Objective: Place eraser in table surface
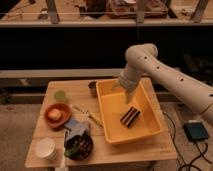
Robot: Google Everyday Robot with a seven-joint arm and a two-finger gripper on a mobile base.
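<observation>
- Inside the yellow bin point(107, 118), on its floor toward the near right part, lies the eraser point(130, 116), a dark block with pale stripes, set at a slant.
- The bin stands on the right half of the table surface point(150, 150), which is a tan slatted top.
- The gripper point(129, 96) hangs over the bin, pointing down, just above the eraser as seen from here. It holds nothing that can be seen, and whether it is wide or narrow cannot be told.
- The white arm reaches in from the right, its elbow high over the far rim of the bin.
- Left of the bin stand an orange bowl point(57, 114), a grey-blue cloth point(75, 126), a dark bowl point(79, 146) and a white cup point(46, 148).
- A small dark cup point(93, 88) stands at the far left corner of the bin.
</observation>
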